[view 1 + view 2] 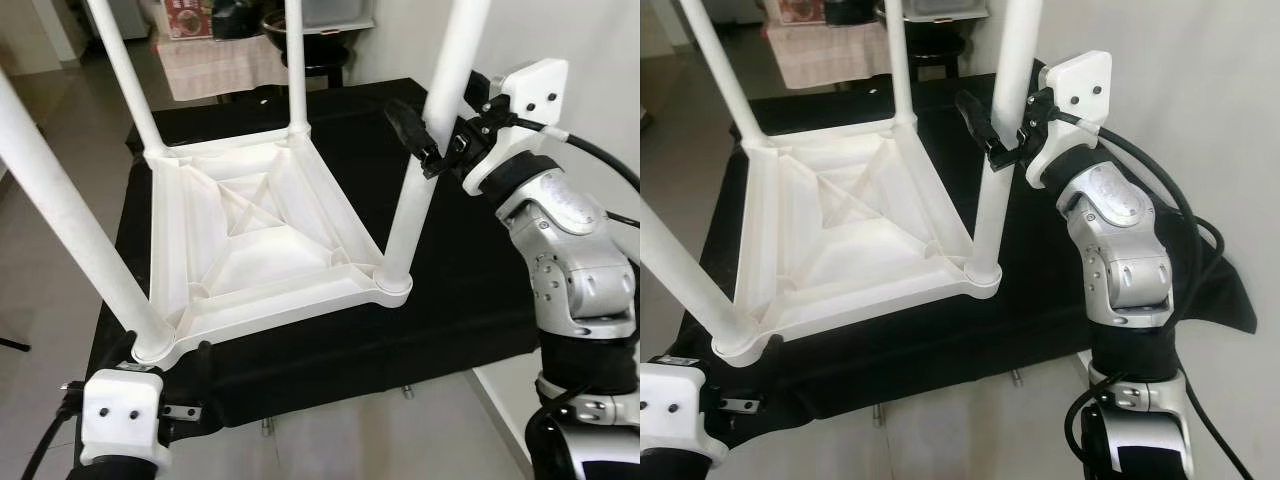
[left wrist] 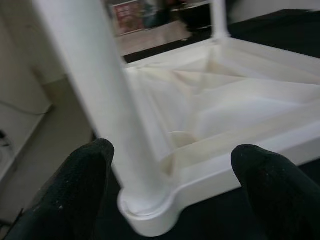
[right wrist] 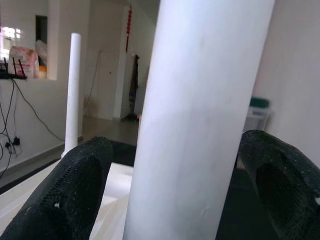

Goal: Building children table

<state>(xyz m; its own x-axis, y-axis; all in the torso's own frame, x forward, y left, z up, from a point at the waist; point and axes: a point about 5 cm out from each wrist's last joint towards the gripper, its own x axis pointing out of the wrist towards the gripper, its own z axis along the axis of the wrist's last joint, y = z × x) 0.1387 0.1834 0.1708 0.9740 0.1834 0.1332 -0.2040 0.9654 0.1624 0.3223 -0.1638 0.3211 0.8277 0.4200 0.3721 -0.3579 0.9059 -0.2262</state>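
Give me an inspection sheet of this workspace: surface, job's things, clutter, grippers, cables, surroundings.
Surface: black cloth covering a low platform.
Job's things: white plastic table lying upside down on the cloth, four white legs standing up from its corner sockets.
Clutter: nothing seen on the cloth beside the table.
Grippers: right gripper open, a finger on each side of the near right leg, no contact visible; left gripper open, low at the cloth's near edge, by the base of the near left leg.
Cables: black cable looping along the right arm.
Surroundings: pale floor, white wall on the right, a towel-draped piece behind.
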